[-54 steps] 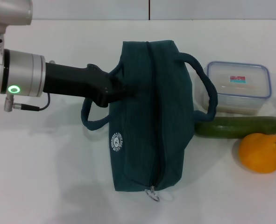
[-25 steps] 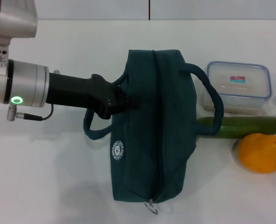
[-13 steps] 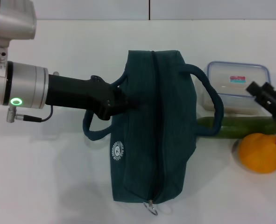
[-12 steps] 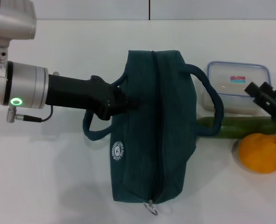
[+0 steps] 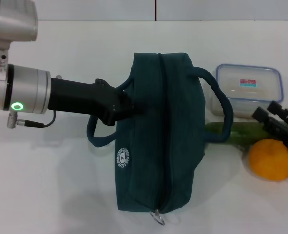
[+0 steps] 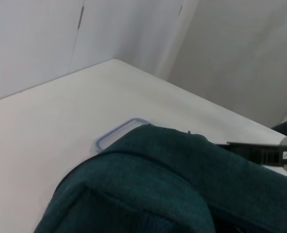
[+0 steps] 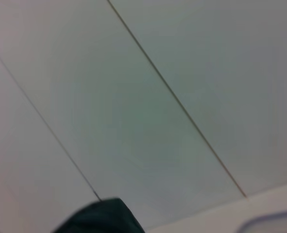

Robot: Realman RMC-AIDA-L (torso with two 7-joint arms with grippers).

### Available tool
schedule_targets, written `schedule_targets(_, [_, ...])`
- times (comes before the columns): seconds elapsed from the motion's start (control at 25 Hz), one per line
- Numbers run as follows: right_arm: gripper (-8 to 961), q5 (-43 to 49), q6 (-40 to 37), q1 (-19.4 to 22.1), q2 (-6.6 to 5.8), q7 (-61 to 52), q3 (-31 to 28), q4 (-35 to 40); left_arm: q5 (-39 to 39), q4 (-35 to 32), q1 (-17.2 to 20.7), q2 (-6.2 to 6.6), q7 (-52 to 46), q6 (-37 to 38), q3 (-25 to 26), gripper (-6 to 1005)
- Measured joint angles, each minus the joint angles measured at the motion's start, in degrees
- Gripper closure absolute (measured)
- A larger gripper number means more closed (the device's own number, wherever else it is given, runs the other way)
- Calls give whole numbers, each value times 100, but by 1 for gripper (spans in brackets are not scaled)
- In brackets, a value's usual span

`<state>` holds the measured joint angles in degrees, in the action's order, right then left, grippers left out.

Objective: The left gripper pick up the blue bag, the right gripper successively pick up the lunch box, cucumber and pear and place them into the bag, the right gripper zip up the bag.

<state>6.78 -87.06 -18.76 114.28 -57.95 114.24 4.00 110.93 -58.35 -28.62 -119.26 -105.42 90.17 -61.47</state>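
L arm stretched across, left gripper [image 5: 126, 105] clamped on blue bag [image 5: 158, 141]; right gripper [image 5: 273, 118] parted w/ cucumber [image 5: 241, 131] just below.

Surface: white table [image 5: 61, 185]
Centre: blue bag [image 5: 161, 146]
Right side: lunch box [image 5: 248, 90], cucumber [image 5: 241, 131], pear [image 5: 270, 161]
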Motion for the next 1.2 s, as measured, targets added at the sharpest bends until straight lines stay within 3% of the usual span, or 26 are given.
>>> schedule_targets(0.32, [131,7,203,5,73,50,-11,-218,-37,8,-50,-16,4,0,-185,953])
schedule_targets(1.2, [151,-73,726,-267,34,-63,-405,-174,-26,9,10,-14,-5,-4,-185,949])
